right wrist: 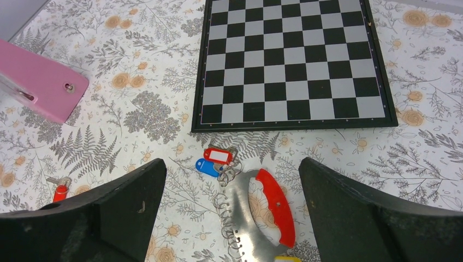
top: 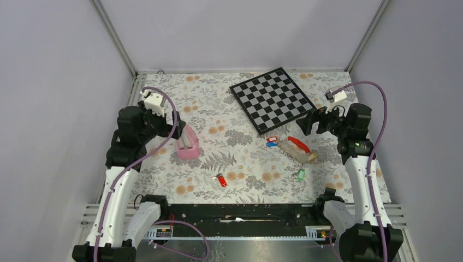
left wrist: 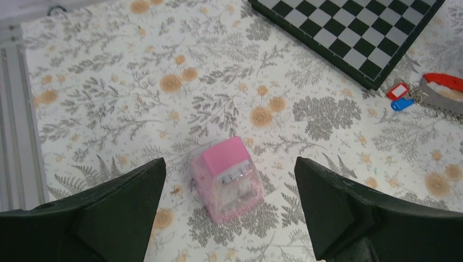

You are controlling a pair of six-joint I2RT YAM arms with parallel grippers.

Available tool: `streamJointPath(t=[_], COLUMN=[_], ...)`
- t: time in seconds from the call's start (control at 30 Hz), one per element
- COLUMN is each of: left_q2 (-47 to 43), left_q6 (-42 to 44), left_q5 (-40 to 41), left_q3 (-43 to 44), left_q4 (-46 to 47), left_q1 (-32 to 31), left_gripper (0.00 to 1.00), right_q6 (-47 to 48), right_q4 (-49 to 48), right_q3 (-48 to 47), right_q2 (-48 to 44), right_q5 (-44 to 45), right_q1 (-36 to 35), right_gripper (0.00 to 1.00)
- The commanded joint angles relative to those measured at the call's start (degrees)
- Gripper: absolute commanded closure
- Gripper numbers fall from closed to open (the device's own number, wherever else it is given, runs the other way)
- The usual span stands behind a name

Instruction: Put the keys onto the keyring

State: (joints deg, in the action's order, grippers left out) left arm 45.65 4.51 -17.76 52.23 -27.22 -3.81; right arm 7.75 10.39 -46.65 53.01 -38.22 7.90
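Little of the job looks done. The keyring (right wrist: 261,215) lies flat on the floral cloth (top: 218,103), just in front of the chessboard (right wrist: 295,60). 2 keys, 1 with a red tag (right wrist: 218,155) and 1 with a blue tag (right wrist: 207,167), touch its far end. I cannot tell whether their small rings are already threaded on it. A yellow tag (top: 312,157) rests against the other end. 2 keys are plainly loose: a red key (top: 221,180) well apart toward the middle of the cloth, and a green key (top: 300,174) near the keyring on its near side. Those 2 at least are left to do.

Both grippers are spread wide and hold nothing. The right gripper (right wrist: 232,164) hovers near the right corner of the chessboard. The left gripper (left wrist: 229,164) hangs over the pink block (left wrist: 226,177).

The chessboard's near edge crowds the far side of the keyring, so the fingers probably have little slack there. The near and left sides are open cloth. The red key has bare cloth all round it, between the 2 arms.
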Motion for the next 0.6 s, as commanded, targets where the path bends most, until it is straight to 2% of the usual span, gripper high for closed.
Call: streamJointPath(t=[0.0,0.17,0.57], left_q2=[3.1,9.0,21.7], left_q6=[-1.3,-1.5,-9.3], left_q5=[1.2,7.0,0.5], left_q3=[5.5,7.3,8.0], left_q4=[-9.2,-12.4,-11.6], left_q1=[0.1,0.1,-0.4], left_gripper=[0.01,0.01,0.01], right_q6=[1.1,1.8,2.4], right_q4=[-1.5,-1.6,-1.6], right_q3=[0.7,0.9,1.3], right_q2=[-0.9,-0.9,-0.9], right_q5=[-0.8,-0.8,-1.5], right_q1=[0.3,0.4,0.5], right_gripper=[0.01,0.01,0.01])
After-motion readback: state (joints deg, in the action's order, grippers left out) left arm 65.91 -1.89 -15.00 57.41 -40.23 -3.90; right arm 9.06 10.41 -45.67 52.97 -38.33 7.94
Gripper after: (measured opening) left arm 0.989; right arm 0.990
